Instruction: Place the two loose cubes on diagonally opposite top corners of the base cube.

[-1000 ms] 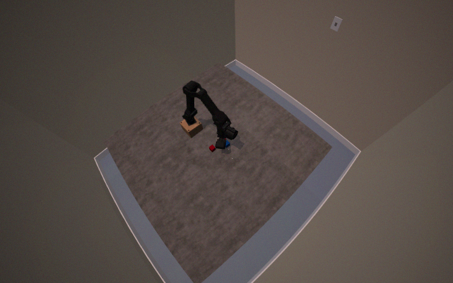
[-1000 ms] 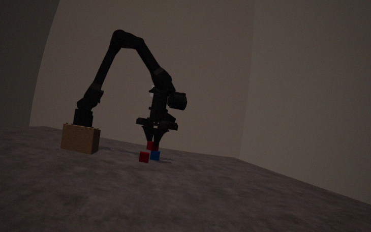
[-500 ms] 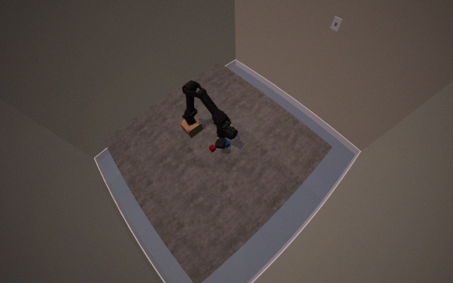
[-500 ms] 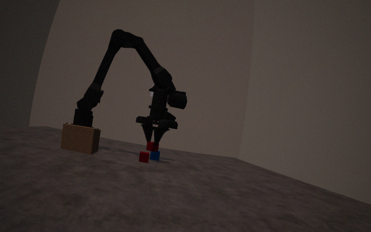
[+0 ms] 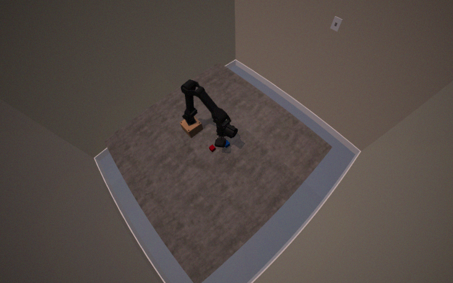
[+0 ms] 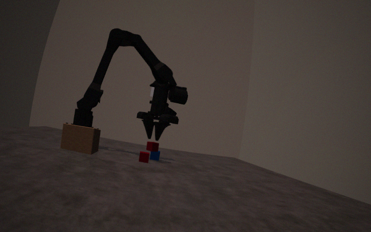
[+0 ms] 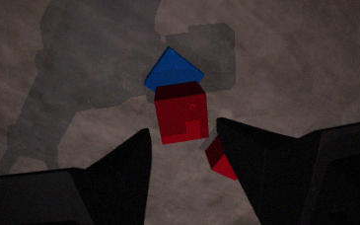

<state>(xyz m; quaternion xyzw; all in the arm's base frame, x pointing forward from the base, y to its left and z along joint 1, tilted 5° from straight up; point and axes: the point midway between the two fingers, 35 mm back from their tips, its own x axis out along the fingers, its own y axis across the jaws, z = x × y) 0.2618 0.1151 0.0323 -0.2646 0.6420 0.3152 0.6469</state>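
Observation:
The blue base cube (image 5: 227,144) (image 6: 155,155) (image 7: 173,69) stands on the floor. One red cube (image 6: 152,146) (image 7: 182,117) sits on top of it, shifted toward one corner and looking about level. In the wrist view it covers the blue cube's lower corner; the rest of the blue top shows bare. The other red cube (image 5: 212,148) (image 6: 144,157) (image 7: 219,165) lies on the floor beside the base, partly hidden by the right finger in the wrist view. My gripper (image 6: 153,139) (image 7: 183,129) is open and empty, pointing down, its fingertips just above the upper red cube.
The wooden block (image 5: 192,128) (image 6: 79,139) under the arm's foot stands left of the cubes in the exterior view. Walls surround the brown floor mat (image 5: 228,197). The arm's shadow falls around the blue cube.

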